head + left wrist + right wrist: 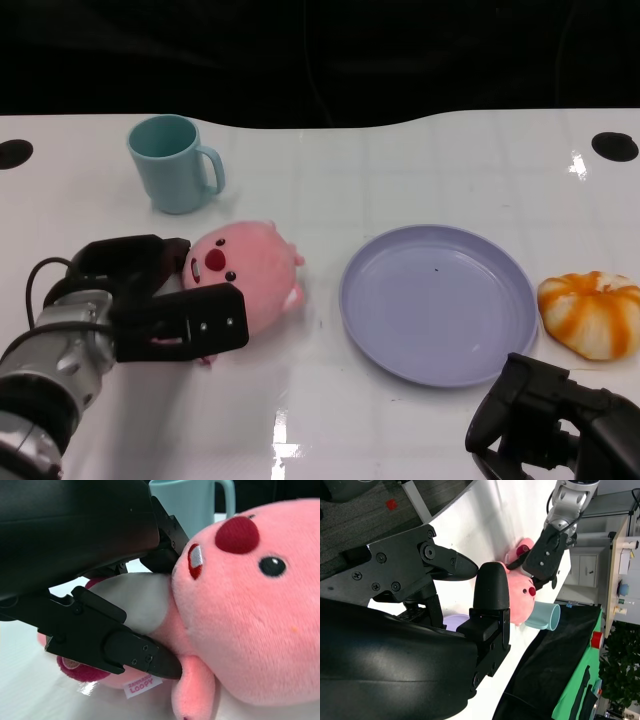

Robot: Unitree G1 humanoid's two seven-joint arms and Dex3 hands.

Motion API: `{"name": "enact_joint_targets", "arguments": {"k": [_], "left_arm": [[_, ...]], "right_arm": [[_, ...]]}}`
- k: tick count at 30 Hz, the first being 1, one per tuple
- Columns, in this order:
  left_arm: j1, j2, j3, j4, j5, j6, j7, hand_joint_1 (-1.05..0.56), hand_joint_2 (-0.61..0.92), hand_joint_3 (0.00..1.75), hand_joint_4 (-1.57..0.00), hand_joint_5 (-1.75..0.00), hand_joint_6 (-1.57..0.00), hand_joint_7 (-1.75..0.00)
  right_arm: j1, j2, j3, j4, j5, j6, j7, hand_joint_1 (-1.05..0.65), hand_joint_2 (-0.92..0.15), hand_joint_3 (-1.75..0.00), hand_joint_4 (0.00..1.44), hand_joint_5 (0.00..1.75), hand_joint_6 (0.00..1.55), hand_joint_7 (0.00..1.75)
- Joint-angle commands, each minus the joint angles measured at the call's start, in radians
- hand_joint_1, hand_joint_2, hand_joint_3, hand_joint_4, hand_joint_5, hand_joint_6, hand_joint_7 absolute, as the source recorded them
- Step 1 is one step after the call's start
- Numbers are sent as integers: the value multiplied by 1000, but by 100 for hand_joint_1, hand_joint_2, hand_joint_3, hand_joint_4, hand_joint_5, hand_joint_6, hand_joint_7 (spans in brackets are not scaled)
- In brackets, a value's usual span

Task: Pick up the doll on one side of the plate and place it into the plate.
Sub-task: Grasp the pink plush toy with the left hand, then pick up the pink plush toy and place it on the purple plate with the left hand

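Operator: Nearest the head camera, at the lower right, sits the right hand (550,420). Status?

Technician: It holds nothing and is raised above the table's (400,150) near edge, just short of the plate (436,302). Its fingers are nearly closed.

Operator: And the left hand (160,300)?

Technician: Its fingers (120,647) are set around the doll (250,275), one on each side of the body, just below the head. Contact is made; the doll appears to be resting on the table, to the left of the plate and just apart from its rim.

Operator: Step in hand?

Technician: Judged as the grasp stage. The next move calls for a firm closure, a lift, then travel rightward over the plate rim before release.

Operator: Describe the doll.

Technician: Pink plush, dark red nose, black eyes, white belly, a sewn label near one foot. Soft body; expect it to compress under grip.
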Motion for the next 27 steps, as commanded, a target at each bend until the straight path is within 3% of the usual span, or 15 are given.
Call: {"name": "enact_joint_targets", "arguments": {"k": [1,8,11,13,27], "left_arm": [[98,5,-7,-20,-14,-47,-12,-23,92,37,-76,-174,-64,-170],[160,45,43,-161,-58,-63,10,-18,92,45,-82,-175,-67,-175],[188,63,66,-229,-70,-71,6,-15,73,85,-85,-175,-71,-175],[203,76,74,-271,-72,-66,1,-15,68,95,-86,-175,-72,-175],[248,100,162,-562,-95,19,-72,-14,52,106,-88,-175,-72,-175]], "right_arm": [[-3,-4,-11,-7,9,1,-2,-25,-77,-70,62,175,51,154],[-9,-10,-16,3,7,-4,5,-26,-77,-71,62,175,51,154],[-13,-9,-13,4,2,-3,2,-26,-77,-70,62,175,51,154],[-14,-6,-12,5,5,0,1,-26,-77,-70,62,175,51,154],[-18,-4,-6,6,5,2,-1,-24,-76,-73,63,175,51,156]]}}
